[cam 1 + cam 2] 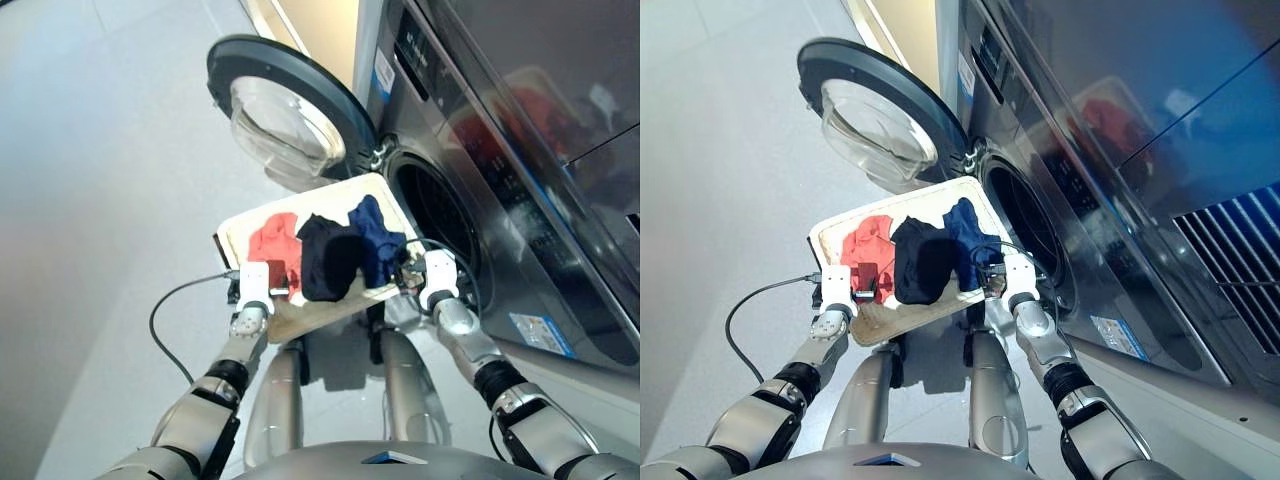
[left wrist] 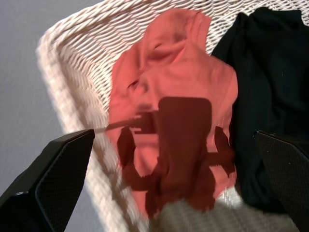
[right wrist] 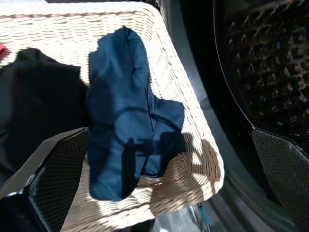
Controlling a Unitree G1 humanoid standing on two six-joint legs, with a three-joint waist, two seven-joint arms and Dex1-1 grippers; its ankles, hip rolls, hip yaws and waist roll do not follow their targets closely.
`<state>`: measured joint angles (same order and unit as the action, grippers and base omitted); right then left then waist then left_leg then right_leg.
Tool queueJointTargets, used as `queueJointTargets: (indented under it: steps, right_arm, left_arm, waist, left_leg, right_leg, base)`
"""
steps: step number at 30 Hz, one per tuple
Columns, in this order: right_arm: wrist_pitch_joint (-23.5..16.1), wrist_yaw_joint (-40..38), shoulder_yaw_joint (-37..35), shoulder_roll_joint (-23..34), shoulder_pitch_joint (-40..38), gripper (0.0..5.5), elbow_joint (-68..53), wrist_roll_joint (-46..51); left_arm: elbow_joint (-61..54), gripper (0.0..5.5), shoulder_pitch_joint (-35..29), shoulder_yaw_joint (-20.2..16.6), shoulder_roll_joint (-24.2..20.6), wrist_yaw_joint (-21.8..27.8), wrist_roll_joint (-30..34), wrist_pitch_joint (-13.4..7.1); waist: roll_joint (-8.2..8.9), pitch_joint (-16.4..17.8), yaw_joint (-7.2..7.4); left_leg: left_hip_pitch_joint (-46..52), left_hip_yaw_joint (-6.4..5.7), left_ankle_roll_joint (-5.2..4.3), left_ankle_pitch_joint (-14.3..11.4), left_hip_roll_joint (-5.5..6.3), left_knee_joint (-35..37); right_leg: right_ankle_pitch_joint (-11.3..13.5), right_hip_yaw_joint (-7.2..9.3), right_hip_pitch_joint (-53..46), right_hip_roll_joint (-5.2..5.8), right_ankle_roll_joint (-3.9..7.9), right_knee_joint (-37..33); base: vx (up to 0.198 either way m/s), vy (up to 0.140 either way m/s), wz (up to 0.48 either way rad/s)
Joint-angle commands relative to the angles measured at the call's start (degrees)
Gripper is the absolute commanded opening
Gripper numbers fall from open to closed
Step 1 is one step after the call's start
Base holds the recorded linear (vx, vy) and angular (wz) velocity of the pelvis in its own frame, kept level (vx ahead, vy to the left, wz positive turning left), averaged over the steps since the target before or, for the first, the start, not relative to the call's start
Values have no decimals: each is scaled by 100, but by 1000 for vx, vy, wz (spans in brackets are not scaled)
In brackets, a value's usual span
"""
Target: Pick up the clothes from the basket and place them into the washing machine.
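The cream wicker basket (image 1: 243,226) stands in front of the washing machine (image 1: 500,170), just left of its open drum mouth (image 1: 436,222). Three clothes lie side by side in it: a coral-red one (image 1: 272,240) on the left, a black one (image 1: 328,258) in the middle, a navy one (image 1: 376,236) nearest the drum. My left gripper (image 1: 258,292) hovers at the basket's near rim, open over the coral-red garment (image 2: 169,77). At the near right corner my right gripper (image 1: 415,272) is open over the navy garment (image 3: 125,121). Neither holds anything.
The round glass porthole door (image 1: 285,115) is swung wide open to the left, beyond the basket. A black cable (image 1: 160,315) loops from my left wrist over the grey floor. A dark unit with a vent grille (image 1: 1230,240) sits to the right of the machine.
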<state>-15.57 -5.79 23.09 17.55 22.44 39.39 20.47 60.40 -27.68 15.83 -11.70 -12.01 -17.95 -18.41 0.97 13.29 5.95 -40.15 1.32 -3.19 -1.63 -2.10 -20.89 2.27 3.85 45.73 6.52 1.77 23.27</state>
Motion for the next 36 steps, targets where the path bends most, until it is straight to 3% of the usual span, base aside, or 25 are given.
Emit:
queueJointTargets:
  steps: [1,6,7,14,23,24,25,26,36]
  right_arm:
    - [-510,-23,313,6,157,550,-671,-229]
    - [-551,14,390,4,454,550,-839,-29]
    - [-559,52,410,2,473,550,-908,3]
    - [-667,93,467,-25,711,550,-1147,186]
    - [-718,207,616,-109,977,550,-1285,433]
    - [-712,205,611,-111,976,550,-1313,425]
    - [-709,218,606,-117,968,550,-1329,411]
    - [-715,223,612,-125,959,550,-1328,388]
    - [-736,371,601,-101,812,550,-1187,222]
  left_arm:
    - [95,550,-344,-93,-284,-204,-90,-249]
    - [280,550,-715,-242,-571,-292,-284,-253]
    - [297,550,-745,-306,-590,-288,-351,-241]
    - [272,550,-1078,-431,-900,-402,-583,-323]
    - [439,550,-1526,-502,-1262,-403,-814,-277]
    - [443,267,-1577,-504,-1272,-408,-821,-276]
    - [441,155,-1587,-512,-1268,-405,-831,-287]
    - [440,0,-1579,-521,-1251,-413,-837,-300]
    - [239,0,-1257,-439,-801,-55,-1027,-452]
  waist:
    - [-17,-162,110]
    - [20,-105,230]
    - [4,-89,217]
    - [69,50,314]
    - [142,182,371]
    - [148,195,382]
    - [143,194,392]
    - [144,188,400]
    - [42,-54,334]
  left_leg:
    - [-638,110,236,143,22,-309]
    - [-1189,164,271,-9,-1,-733]
    - [-1182,152,231,-225,-68,-834]
    - [-1787,166,252,-426,-107,-1367]
    - [-2459,148,323,-657,-130,-2139]
    - [-2495,155,323,-664,-126,-2178]
    - [-2519,155,323,-663,-125,-2189]
    - [-2526,155,321,-660,-125,-2179]
    - [-2162,120,268,-528,-77,-1740]
  right_leg:
    - [582,-91,168,21,369,-500]
    - [576,-192,711,-69,354,-285]
    - [417,-203,730,-122,380,-187]
    - [407,-275,1287,-199,386,90]
    - [359,-311,1873,-313,387,618]
    - [373,-307,1897,-312,389,622]
    - [382,-297,1918,-305,391,616]
    - [389,-302,1917,-305,391,601]
    - [397,-275,1623,-193,346,314]
  base:
    - [0,0,0]
    - [9,23,-29]
    - [70,42,-113]
    - [-3,42,-158]
    - [-6,9,-47]
    - [0,0,0]
    - [0,0,0]
    - [0,0,0]
    - [0,0,0]
